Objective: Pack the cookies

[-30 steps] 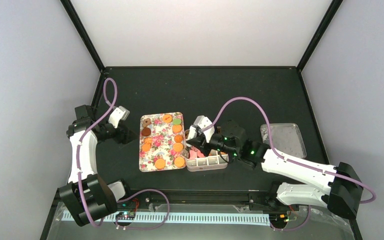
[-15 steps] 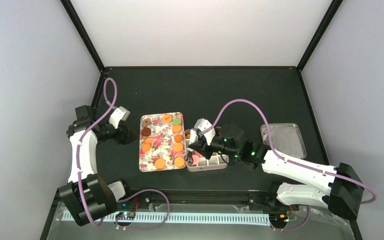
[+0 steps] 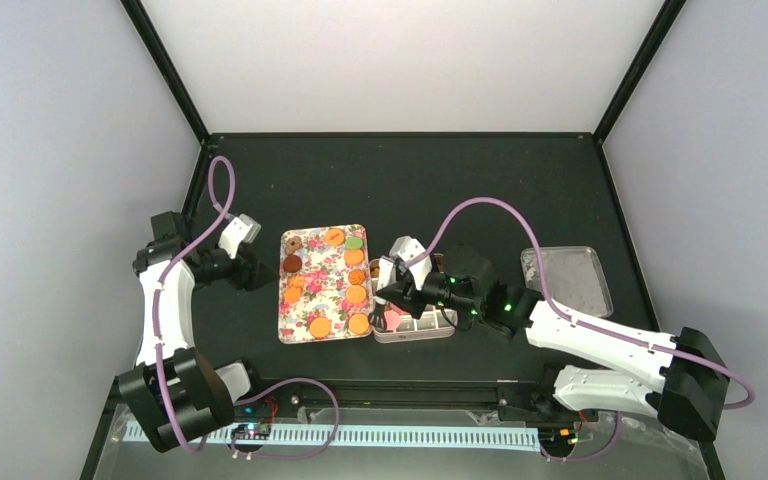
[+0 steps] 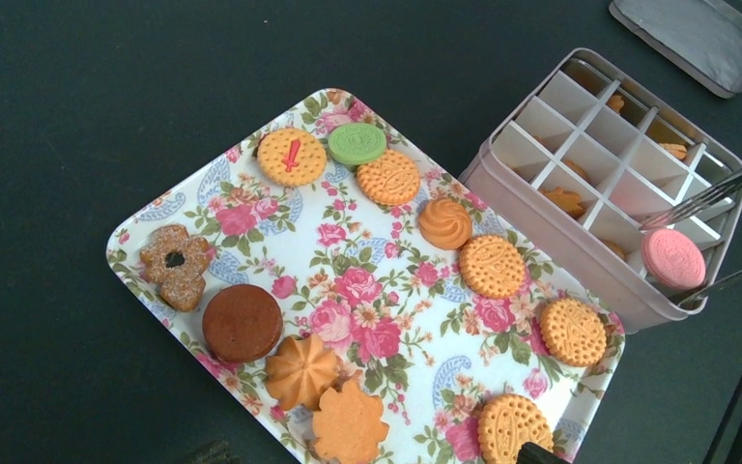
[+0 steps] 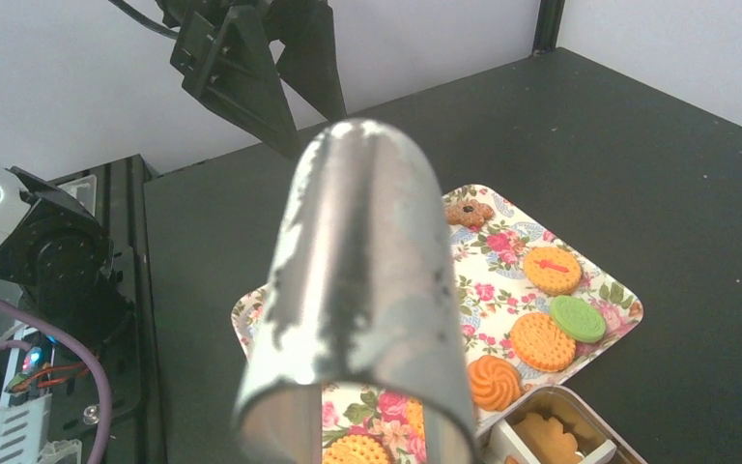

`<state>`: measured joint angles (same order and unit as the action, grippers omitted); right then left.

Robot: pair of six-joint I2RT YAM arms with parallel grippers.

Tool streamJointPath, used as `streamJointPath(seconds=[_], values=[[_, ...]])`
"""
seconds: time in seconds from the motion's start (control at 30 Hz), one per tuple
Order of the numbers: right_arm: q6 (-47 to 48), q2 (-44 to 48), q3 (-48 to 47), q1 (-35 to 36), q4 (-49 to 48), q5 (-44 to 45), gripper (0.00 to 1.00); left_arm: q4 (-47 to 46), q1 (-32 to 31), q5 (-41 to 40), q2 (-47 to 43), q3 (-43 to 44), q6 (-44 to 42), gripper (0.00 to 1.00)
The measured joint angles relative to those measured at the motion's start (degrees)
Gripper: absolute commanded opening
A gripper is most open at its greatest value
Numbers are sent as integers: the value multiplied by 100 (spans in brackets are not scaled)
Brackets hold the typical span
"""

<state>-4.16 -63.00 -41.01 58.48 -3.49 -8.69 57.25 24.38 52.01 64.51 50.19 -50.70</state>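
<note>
I'm seeing the right gripper (image 3: 392,290) clamping the bent end of the metal tongs (image 4: 715,193), hanging over the near left corner of the divided box (image 4: 560,246). The tong tips are sitting a little apart, one on each side of a pink cookie (image 4: 673,258), and that cookie is lying at the box's near left corner cell. I can't tell whether the tips are pinching it or only flanking it

The rest of the cookies (image 4: 491,266) are lying flat on the flowered tray (image 3: 325,290): orange ones running along its right edge and near end, a green one at the far right corner, brown ones along the left edge. A few more orange ones are sitting in the box's far cells

The box is standing just beside the tray's right edge. The lid (image 3: 566,280) is lying well apart, toward the right edge of the table (image 3: 410,180)

The left gripper (image 3: 258,273) is hovering off the tray's left edge, jaws spread wide, gripping nothing
</note>
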Motion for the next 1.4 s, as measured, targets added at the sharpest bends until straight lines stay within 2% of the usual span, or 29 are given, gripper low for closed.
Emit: streamJointPath(seconds=[0.23, 0.53, 0.87, 1.1, 1.4], values=[[-87, 20, -35, -94, 4, -4, 35, 42, 0, 39, 4, 4, -63, 77], [-240, 243, -39, -625, 7, -249, 33, 48, 0, 125, 48, 24, -79, 77], [-389, 245, 328, -656, -26, -452, 32, 133, -2, 157, 50, 140, -120, 77], [-389, 247, 345, -678, -109, -514, 19, 144, 0, 164, 50, 142, -120, 77], [-407, 494, 398, -682, -144, -601, 11, 146, 0, 164, 50, 142, -120, 77]])
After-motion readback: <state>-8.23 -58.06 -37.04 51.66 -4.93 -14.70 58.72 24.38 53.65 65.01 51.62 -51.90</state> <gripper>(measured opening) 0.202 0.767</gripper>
